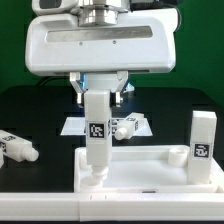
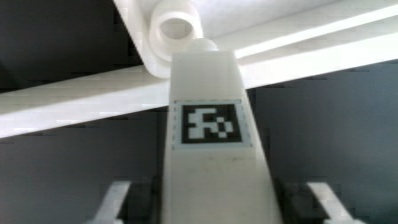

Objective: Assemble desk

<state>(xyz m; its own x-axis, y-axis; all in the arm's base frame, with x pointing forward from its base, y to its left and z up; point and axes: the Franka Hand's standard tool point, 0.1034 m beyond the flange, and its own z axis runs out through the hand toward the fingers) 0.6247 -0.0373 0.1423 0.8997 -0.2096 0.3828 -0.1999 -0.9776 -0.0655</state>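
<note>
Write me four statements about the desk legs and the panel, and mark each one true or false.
1. The claw grips a leg upright at a corner of the desk panel. True.
2. That leg carries no tag. False: a black-and-white tag sits on its face.
3. A second leg stands upright at the panel's end on the exterior view's right. True.
4. Every leg is standing. False: one leg lies on the table at the exterior view's left, and another leg lies by the marker board.
</note>
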